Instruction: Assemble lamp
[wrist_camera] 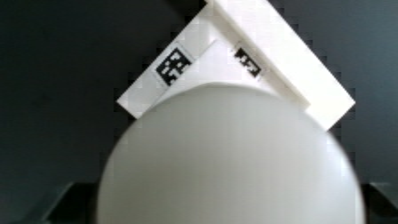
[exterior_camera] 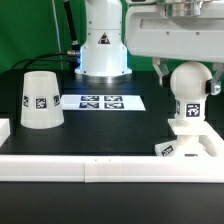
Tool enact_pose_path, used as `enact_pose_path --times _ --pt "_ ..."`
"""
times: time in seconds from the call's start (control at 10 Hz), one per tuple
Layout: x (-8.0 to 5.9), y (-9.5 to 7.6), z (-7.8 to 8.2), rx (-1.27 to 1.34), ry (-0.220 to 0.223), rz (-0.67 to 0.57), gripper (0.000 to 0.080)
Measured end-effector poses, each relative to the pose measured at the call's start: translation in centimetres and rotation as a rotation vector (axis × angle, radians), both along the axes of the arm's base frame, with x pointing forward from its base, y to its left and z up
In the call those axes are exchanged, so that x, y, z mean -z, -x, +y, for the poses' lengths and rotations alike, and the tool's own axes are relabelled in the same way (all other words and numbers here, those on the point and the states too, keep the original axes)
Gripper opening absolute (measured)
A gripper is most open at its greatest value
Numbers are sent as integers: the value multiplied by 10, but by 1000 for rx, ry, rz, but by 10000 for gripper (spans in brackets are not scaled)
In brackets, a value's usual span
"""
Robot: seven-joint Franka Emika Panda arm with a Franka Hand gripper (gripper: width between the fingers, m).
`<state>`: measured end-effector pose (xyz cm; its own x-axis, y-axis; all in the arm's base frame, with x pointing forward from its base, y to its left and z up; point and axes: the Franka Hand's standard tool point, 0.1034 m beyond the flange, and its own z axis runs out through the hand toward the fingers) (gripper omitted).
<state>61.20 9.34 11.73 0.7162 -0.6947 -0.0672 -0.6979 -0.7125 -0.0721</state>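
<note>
The lamp's bulb stands upright on its stem in the low blocky base at the exterior view's right. In the wrist view the bulb fills most of the picture, with the base beyond it. My gripper is lowered over the bulb, one finger on each side. The fingers are spread about as wide as the bulb, so the jaws look open. The cone-shaped shade stands wide end down on the table at the exterior view's left, well away from the gripper.
The marker board lies flat at mid-table, in front of the white robot pedestal. A white rail runs along the table's front edge. A white block sits at the far left edge.
</note>
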Motion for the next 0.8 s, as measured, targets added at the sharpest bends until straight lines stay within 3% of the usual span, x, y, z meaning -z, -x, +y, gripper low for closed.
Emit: enact_pose_path --times 0.2,0.8 --pt "0 0 1 -66 0 -6 695" --pt "-1 1 5 -586 -5 -55 698"
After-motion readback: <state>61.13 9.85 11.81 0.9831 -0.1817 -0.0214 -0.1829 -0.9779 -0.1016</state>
